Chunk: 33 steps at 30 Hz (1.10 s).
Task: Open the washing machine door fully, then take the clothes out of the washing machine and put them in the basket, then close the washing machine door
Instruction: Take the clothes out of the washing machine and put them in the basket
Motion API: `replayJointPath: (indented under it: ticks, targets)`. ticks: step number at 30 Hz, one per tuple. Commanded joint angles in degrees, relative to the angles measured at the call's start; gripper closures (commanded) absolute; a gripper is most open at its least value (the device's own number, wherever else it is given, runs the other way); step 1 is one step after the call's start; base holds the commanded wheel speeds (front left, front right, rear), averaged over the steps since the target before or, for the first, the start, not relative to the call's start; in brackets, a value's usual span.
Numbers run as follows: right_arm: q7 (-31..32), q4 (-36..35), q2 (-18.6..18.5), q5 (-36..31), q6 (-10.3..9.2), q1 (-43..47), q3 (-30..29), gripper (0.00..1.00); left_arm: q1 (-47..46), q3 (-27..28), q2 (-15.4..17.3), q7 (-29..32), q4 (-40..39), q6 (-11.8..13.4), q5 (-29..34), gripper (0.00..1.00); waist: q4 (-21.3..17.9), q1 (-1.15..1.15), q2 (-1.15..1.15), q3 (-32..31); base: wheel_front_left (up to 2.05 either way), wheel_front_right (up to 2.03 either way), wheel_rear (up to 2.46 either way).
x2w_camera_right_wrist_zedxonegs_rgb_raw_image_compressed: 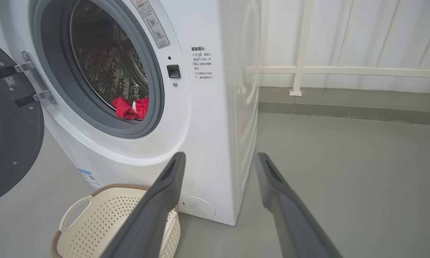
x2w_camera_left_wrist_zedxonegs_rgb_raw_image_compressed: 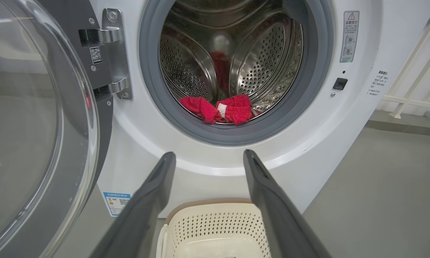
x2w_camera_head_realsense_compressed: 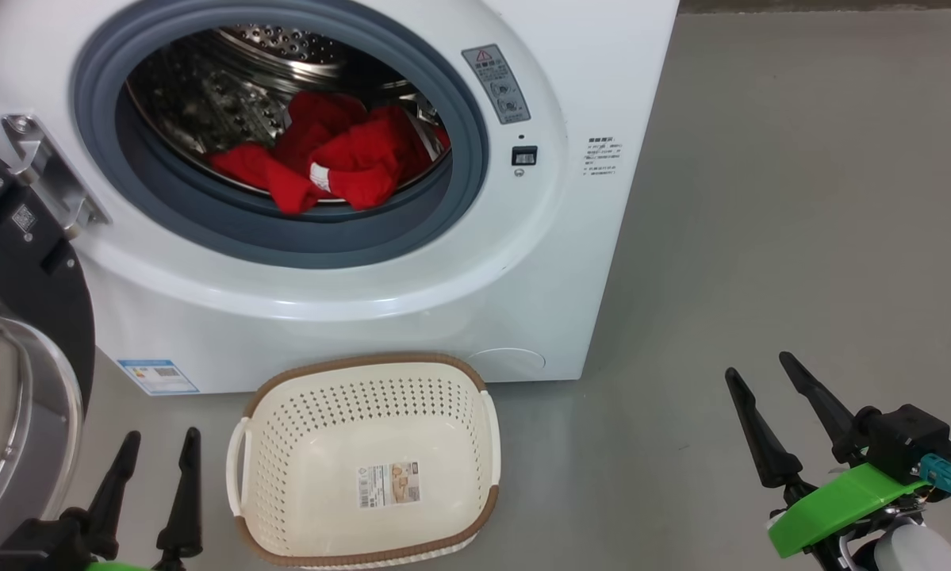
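Fingers of the left gripper (x2w_camera_head_realsense_compressed: 162,433) stand spread to full width at the lower left of the head view. Nothing lies between them and they touch nothing. Fingers of the right gripper (x2w_camera_head_realsense_compressed: 757,364), at the lower right, are likewise spread wide, empty and clear of every object. A green bracket (x2w_camera_head_realsense_compressed: 840,503) sits at the base of this gripper. Both grippers hang above the grey floor (x2w_camera_head_realsense_compressed: 761,198).

The basket (x2w_camera_head_realsense_compressed: 364,412) stands on the floor at the lower centre, just right of the left gripper and just in front of the washing machine (x2w_camera_head_realsense_compressed: 443,317). A paper label (x2w_camera_head_realsense_compressed: 389,485) is stuck to its inner bottom; the print is too small to read.

The washing machine door (x2w_camera_head_realsense_compressed: 47,301) is swung open at the left edge of the frame, carried on a metal hinge (x2w_camera_head_realsense_compressed: 47,174). A small QR-code sticker (x2w_camera_head_realsense_compressed: 23,218) sits on its black inner face.

The clothes (x2w_camera_head_realsense_compressed: 340,162) lie in a red heap at the front of the steel drum (x2w_camera_head_realsense_compressed: 205,87), in the upper centre, with a white strip showing. The heap reaches the inner lip of the grey gasket (x2w_camera_head_realsense_compressed: 285,238).

Markings on the white front panel:
- A grey warning sticker (x2w_camera_head_realsense_compressed: 496,83) with a red triangle and pictograms sits at the upper right of the opening.
- A block of Chinese print (x2w_camera_head_realsense_compressed: 602,156) sits further right. Its heading reads "温馨提示" in the right wrist view; the smaller lines are not legible.
- A blue energy label (x2w_camera_head_realsense_compressed: 158,375) sits at the lower left corner; its text is unreadable.
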Motion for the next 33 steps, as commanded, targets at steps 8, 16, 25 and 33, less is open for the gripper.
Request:
replayJointPath:
  ticks: [8,16,25,33]
  targets:
    - [-0.7,-1.3,-0.5,-0.3,0.09,-1.0,1.5,0.00,-2.5,2.2,1.1,-0.5,-0.4,-0.2,0.1,0.00,-0.1,0.00,0.00,0.4,0.00,0.00,0.00]
    - [-0.7,-1.3,-0.4,-0.2,0.09,-1.4,1.7,0.00,-3.2,1.7,0.6,-0.5,0.3,-0.2,0.2,0.00,-0.3,0.00,0.00,0.8,0.00,0.00,0.00]
    - [-0.7,-1.8,0.6,-0.7,0.09,-2.9,1.6,0.00,-11.0,-0.1,0.4,-0.5,6.4,-0.2,-0.2,0.00,-0.8,0.00,0.00,4.1,0.00,0.00,0.00]
    - [-0.7,-2.2,2.1,-1.2,0.09,-5.2,1.3,0.00,-25.3,-4.2,1.5,-0.4,17.4,-0.2,-1.2,0.00,-2.1,0.00,0.00,8.5,0.00,0.00,0.00]
